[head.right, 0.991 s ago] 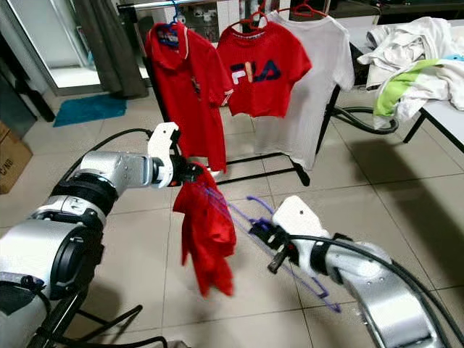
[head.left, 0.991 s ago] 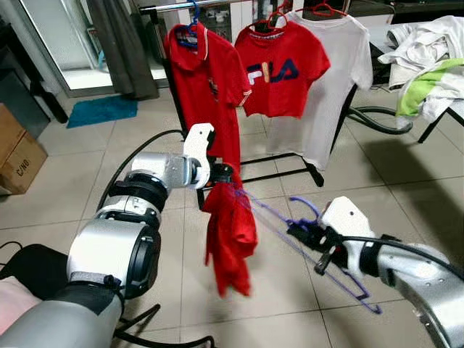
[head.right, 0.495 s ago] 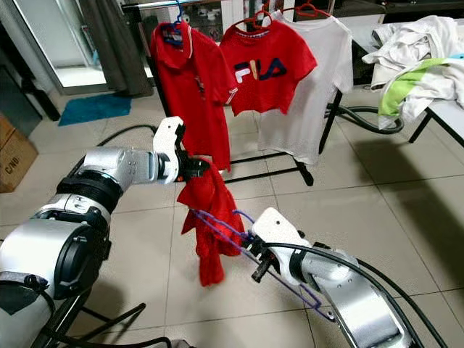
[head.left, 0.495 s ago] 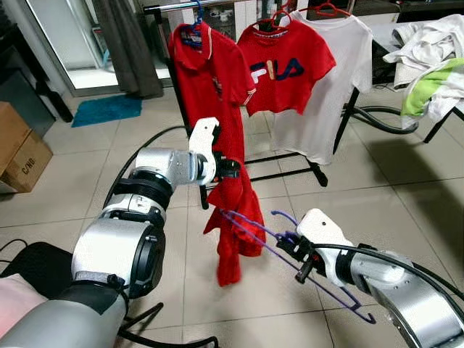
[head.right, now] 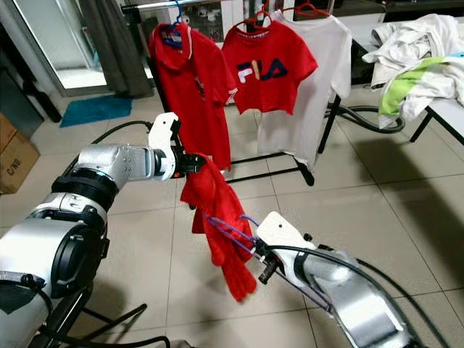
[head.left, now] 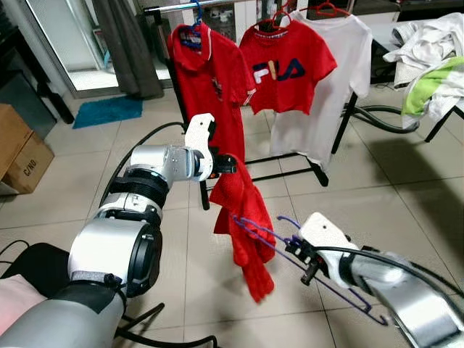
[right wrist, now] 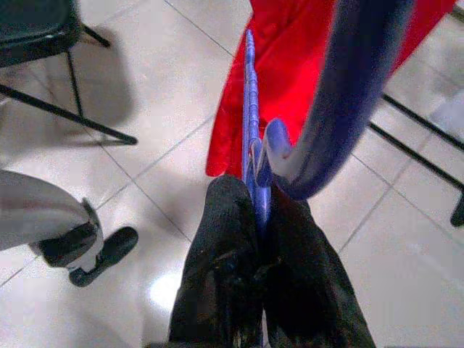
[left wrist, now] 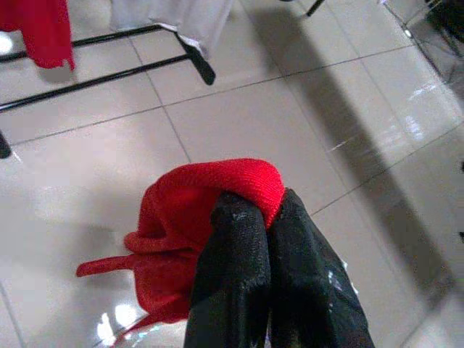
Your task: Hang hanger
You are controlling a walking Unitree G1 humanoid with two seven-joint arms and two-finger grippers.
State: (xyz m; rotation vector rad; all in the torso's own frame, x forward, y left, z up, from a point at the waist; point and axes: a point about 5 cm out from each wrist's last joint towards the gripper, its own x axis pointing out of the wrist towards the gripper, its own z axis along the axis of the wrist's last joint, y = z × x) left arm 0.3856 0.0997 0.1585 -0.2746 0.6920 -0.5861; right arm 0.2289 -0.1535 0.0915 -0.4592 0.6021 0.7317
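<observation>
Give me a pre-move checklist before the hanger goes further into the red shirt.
1. Left end effector shut on the red shirt: ok.
2. Right end effector shut on the purple hanger: ok.
3. Hanger tip reaching the shirt: ok.
4. Hanger inside the neck opening: cannot tell.
5. Shirt hanging off the floor: ok.
6. Free space on the clothes rack rail: cannot tell.

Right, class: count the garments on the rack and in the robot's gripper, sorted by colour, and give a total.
Red on the rack: 2, the polo shirt and the logo T-shirt.
White on the rack: 1, the white T-shirt.
Red in the left gripper: 1, the loose red garment.
Total: 4
</observation>
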